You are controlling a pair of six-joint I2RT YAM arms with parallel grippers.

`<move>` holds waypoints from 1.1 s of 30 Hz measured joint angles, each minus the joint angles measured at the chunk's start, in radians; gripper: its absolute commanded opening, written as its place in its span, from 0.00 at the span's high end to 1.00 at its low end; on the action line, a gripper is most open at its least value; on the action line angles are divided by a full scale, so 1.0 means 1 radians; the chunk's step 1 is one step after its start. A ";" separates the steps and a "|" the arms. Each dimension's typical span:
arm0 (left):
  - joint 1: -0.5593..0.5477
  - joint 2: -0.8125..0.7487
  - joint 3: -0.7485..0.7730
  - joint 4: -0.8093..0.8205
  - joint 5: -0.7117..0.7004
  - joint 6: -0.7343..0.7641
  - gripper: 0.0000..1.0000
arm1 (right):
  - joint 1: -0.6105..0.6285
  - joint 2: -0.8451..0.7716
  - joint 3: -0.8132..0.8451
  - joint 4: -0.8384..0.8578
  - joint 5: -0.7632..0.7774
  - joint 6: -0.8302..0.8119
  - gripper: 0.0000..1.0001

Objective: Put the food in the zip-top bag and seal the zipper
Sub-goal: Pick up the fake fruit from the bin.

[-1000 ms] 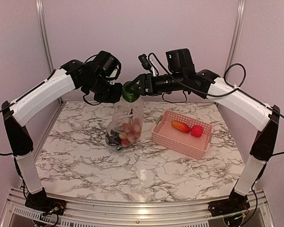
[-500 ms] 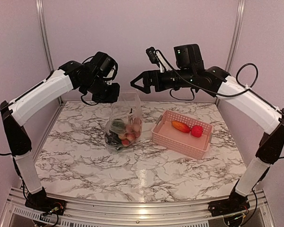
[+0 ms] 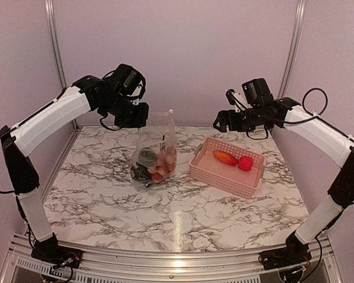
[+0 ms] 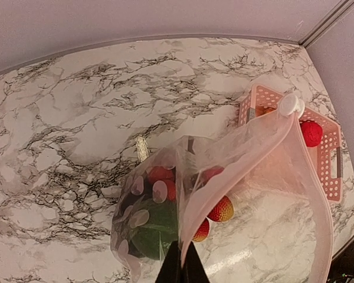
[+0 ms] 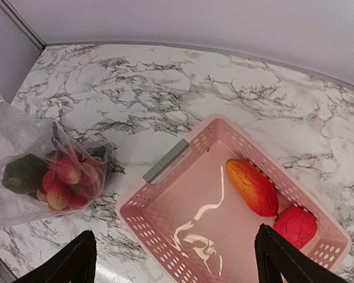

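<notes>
The right gripper (image 3: 219, 124) hangs with its two fingers spread wide and nothing between them, above the far left corner of the pink slotted plastic basket (image 3: 224, 178), which stands on the right half of the white marble-patterned table (image 3: 106, 200), toward its far edge. Inside the basket lie the two pieces not yet packed: the orange-red mango-shaped toy (image 3: 225, 157) near the middle and the round red toy berry (image 3: 245, 163) just beside it, toward the right end. The mango is below this gripper and a little to its right. In the right wrist view its long axis runs diagonally, so it is oblique to the line between the fingers, and the wrist probably needs some turning before a descent. The left gripper (image 3: 138, 115) is clamped on the top edge of the clear, crinkly plastic zip-top bag (image 3: 156, 144) and holds it upright near the middle of the table, left of the basket. Red berries, a dark piece and a green piece (image 3: 146, 156) rest at the bottom of the bag. The mouth gapes and the zipper (image 4: 248, 138) is not pressed together. The right arm is clearly the nearer one to the mango, and it is the free one.
</notes>
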 measured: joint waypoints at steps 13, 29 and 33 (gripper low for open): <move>0.000 0.000 -0.022 0.022 0.043 0.000 1.00 | -0.174 0.020 -0.259 -0.068 0.106 0.048 0.21; 0.000 -0.010 -0.049 0.030 0.053 0.000 1.00 | -0.296 0.175 -0.264 -0.007 0.133 0.039 0.23; 0.000 -0.018 -0.056 0.031 0.054 0.000 1.00 | -0.302 0.222 -0.257 0.019 0.111 0.043 0.23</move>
